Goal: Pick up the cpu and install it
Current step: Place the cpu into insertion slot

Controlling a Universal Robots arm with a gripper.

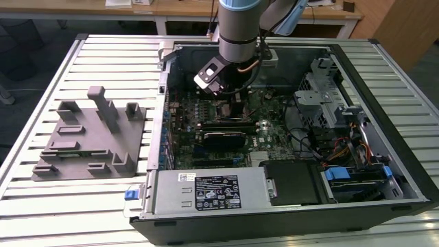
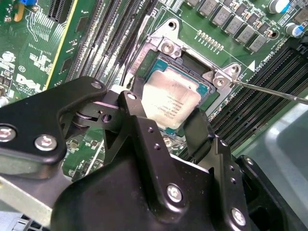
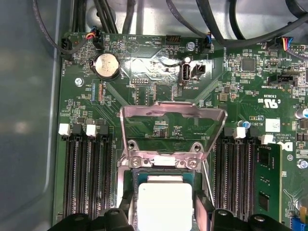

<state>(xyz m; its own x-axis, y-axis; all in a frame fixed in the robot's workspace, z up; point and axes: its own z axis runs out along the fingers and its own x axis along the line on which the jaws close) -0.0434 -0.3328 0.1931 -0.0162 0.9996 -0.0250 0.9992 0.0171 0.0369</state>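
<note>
The cpu [image 2: 171, 98], a silvery-white square with a thin green rim, lies flat in the motherboard socket [image 2: 166, 46]. In the first wrist view the cpu [image 3: 165, 201] sits just below the raised metal load plate [image 3: 173, 121]. My gripper [image 2: 166, 118] straddles it, with one black finger [image 2: 136, 107] beside one edge and the other finger [image 2: 198, 129] beside the opposite edge. The gripper [image 3: 165, 211] is part open around the chip. In the exterior view the arm's wrist [image 1: 230, 77] hangs low over the board inside the open computer case [image 1: 384, 62].
A thin socket lever [image 2: 274, 92] sticks out beside the socket. Memory slots [image 3: 86, 178] flank it on both sides. The grey fixture block [image 1: 89, 136] lies on the slatted table at the exterior view's left. A power supply [image 1: 205, 193] and drive cages [image 1: 326, 98] crowd the case.
</note>
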